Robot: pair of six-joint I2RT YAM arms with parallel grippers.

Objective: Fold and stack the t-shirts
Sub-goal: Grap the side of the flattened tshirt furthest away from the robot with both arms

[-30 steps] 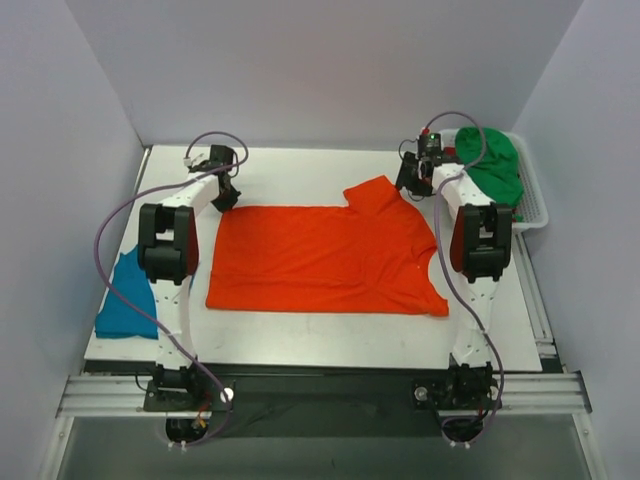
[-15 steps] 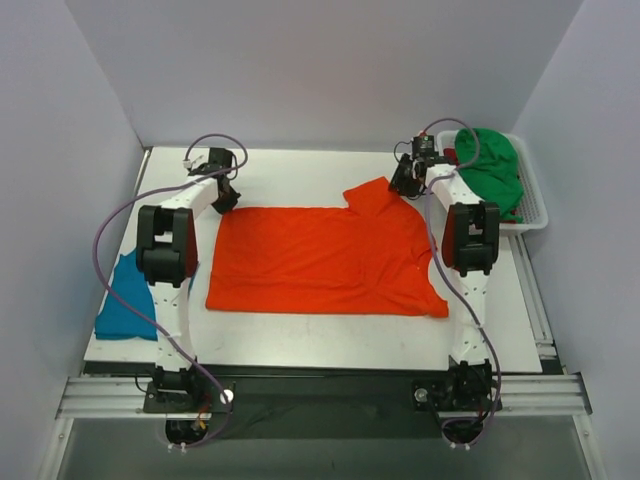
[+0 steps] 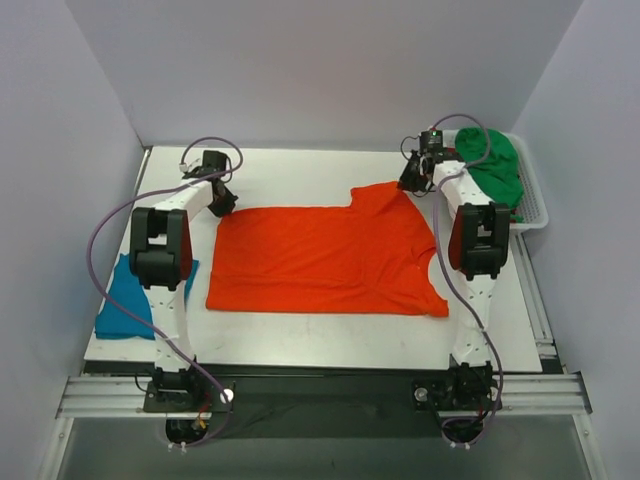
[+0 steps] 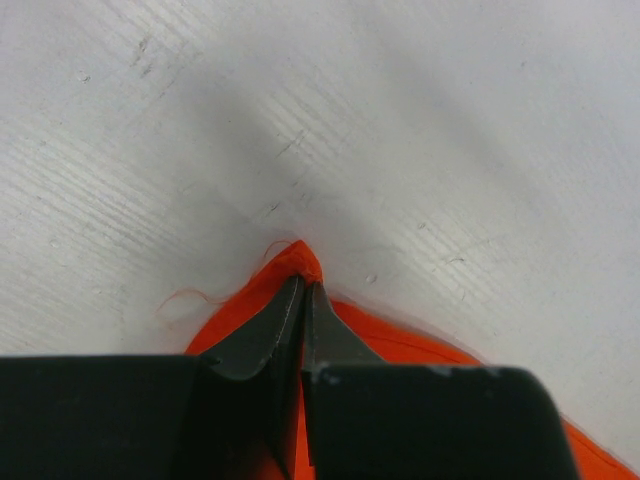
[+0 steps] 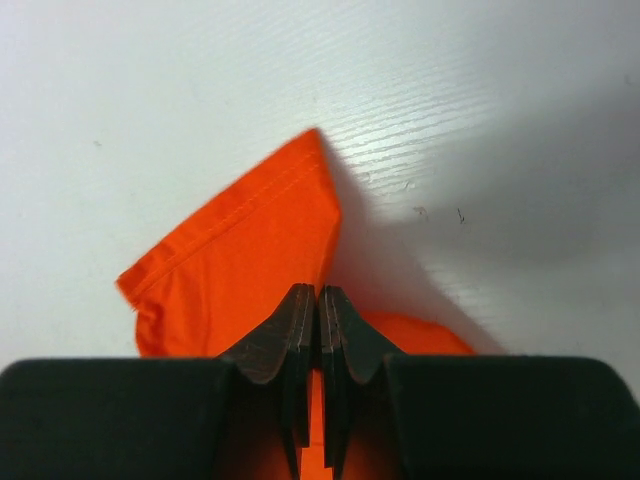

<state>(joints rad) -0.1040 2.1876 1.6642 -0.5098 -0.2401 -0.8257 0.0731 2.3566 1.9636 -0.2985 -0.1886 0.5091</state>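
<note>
While the teal t-shirt (image 3: 118,308), which looks folded, lies at the left edge of the table (image 3: 300,345), the left gripper (image 4: 303,287) is pinched tight on the far-left corner of the orange t-shirt (image 3: 320,260). That shirt lies flat mid-table, and the closed right gripper (image 5: 318,294) nips its far-right sleeve. A green t-shirt (image 3: 495,170) sits bunched in the white basket (image 3: 537,212).

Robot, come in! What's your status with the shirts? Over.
Left jaws shut on far-left corner of bright orange cloth t-shirt. Right jaws shut on its far-right sleeve. Teal t-shirt, green t-shirt in white slatted basket: both clear of it.
</note>
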